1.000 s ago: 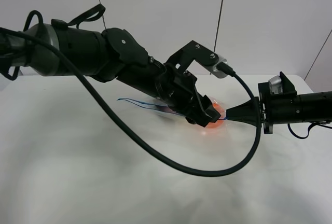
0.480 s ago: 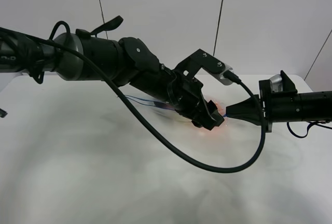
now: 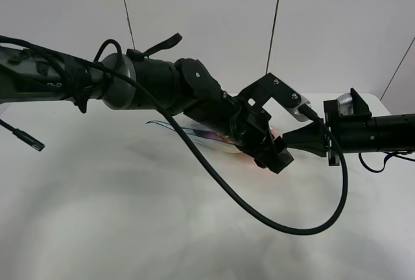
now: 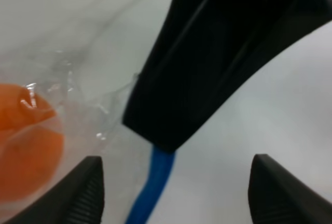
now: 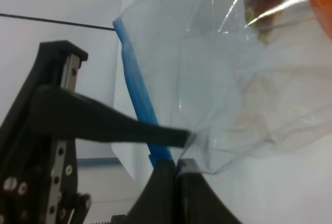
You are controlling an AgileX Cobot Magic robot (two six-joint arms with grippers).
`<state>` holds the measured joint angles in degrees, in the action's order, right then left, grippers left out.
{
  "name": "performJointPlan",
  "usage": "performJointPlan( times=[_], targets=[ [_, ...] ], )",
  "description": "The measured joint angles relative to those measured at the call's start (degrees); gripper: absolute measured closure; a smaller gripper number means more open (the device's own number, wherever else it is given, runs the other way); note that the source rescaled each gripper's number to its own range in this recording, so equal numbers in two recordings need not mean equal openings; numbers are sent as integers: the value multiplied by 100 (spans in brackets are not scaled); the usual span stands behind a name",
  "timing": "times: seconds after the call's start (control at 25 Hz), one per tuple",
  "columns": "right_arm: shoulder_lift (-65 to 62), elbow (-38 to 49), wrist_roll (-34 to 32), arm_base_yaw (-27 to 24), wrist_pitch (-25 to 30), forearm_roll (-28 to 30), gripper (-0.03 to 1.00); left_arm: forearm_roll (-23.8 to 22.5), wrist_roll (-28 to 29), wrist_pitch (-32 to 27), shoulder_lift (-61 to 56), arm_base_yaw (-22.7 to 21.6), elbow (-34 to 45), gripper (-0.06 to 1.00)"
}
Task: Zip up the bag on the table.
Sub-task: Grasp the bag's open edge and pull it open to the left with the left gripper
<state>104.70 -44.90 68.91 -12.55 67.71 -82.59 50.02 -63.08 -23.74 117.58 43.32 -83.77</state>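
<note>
Bag (image 5: 218, 79) of clear crinkly film lies on the white table (image 3: 130, 228), one corner pinched in the right gripper (image 5: 175, 168), whose jaws are pressed together on the end of the blue zipper strip (image 5: 136, 84). The left gripper (image 4: 176, 190) hovers with its jaws spread wide and holds nothing; the strip runs out between them and the right gripper's tip sits directly ahead. I judge the film to be light, limp and slippery, more likely to bunch or slide than to resist. The only weight to anchor it comes from the contents: an orange fruit (image 4: 23, 146) just beside the left fingers and an eggplant (image 5: 259, 1) further from the right hand. The strip is the stiffest part, so the sensible hold is there, with one hand pulling the end taut and the other closing across both lips next to that end and running away from it. The right wrist view shows the strip's length leading away from the clamped fingers. Only the left wrist view shows the strip lying between the open jaws. The high view hides most of the bag behind the left arm (image 3: 162, 89).
</note>
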Motion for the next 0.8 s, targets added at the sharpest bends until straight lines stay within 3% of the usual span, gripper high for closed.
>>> performJointPlan(
  times=[0.32, 0.52, 0.8],
  targets=[
    [0, 0, 0, 0, 4, -19, 97, -721, 20, 86, 0, 0, -6, 1],
    [0, 0, 0, 0, 4, -19, 97, -1406, 343, 86, 0, 0, -6, 11],
    [0, 0, 0, 0, 4, -19, 97, -2135, 859, 86, 0, 0, -6, 13]
  ],
)
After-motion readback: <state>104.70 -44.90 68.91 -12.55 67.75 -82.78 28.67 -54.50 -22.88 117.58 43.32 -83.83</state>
